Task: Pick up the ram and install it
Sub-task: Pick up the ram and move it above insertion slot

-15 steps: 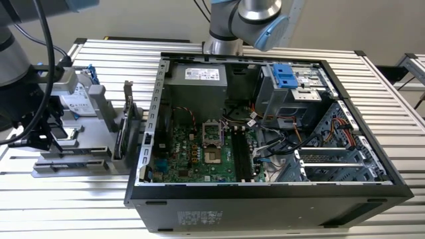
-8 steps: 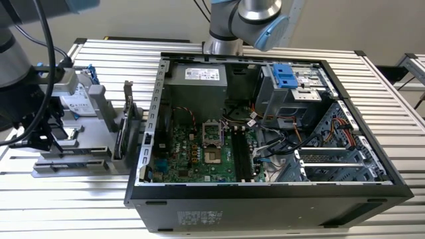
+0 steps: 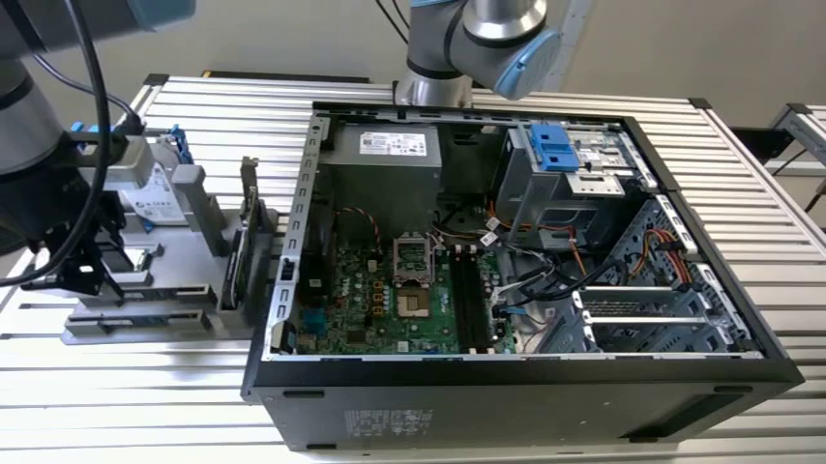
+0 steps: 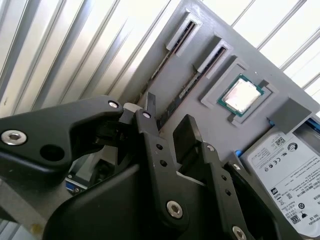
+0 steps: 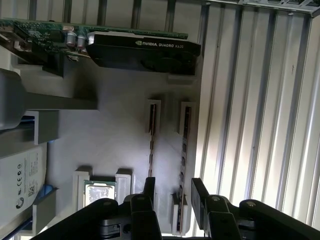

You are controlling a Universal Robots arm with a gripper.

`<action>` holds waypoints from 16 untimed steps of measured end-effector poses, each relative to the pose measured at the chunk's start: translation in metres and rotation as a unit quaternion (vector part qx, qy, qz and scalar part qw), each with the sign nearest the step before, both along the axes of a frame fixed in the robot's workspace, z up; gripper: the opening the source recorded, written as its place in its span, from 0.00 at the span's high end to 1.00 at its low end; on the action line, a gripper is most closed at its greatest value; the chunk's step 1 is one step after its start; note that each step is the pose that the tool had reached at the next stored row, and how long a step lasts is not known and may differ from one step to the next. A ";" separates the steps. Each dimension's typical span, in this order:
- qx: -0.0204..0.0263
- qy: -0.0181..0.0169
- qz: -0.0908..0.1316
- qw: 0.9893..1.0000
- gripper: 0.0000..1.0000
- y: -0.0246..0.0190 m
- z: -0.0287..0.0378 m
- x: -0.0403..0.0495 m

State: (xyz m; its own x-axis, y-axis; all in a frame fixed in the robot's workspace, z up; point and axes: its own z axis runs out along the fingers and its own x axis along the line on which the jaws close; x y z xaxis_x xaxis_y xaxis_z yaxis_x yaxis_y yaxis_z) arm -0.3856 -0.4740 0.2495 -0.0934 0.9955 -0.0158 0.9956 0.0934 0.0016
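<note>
An open computer case (image 3: 516, 387) lies on its side on the slatted table (image 3: 232, 106), exposing the green motherboard (image 3: 387, 309), a grey power supply (image 3: 387, 155) and a blue-handled drive bracket (image 3: 555, 145). Beside the case, toward the exterior view's left, a grey holder (image 3: 142, 309) carries a labelled hard drive (image 3: 153, 198). The dark gripper (image 3: 84, 271), with black cables running down to it, hangs over that holder.

exterior view: high, down on computer case (image 3: 516, 406) | both wrist views: close, past gripper (image 4: 169, 112) (image 5: 174, 187) onto grey fixture (image 4: 250, 55) (image 5: 110, 145)
</note>
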 end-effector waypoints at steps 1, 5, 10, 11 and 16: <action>0.000 0.000 0.000 1.000 0.00 0.0000 -0.0004 0.0000; 0.000 0.000 0.000 1.000 0.00 0.0000 -0.0021 0.0000; 0.000 0.000 0.000 1.000 0.00 0.0000 -0.0035 0.0000; 0.000 0.000 0.000 1.000 0.00 0.0000 -0.0035 0.0000; 0.000 0.000 0.000 1.000 0.00 0.0000 -0.0047 0.0000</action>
State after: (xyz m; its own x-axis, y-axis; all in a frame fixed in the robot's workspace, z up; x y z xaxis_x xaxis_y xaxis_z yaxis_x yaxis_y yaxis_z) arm -0.3856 -0.4740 0.2448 -0.0934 0.9955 -0.0158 0.9956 0.0935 0.0015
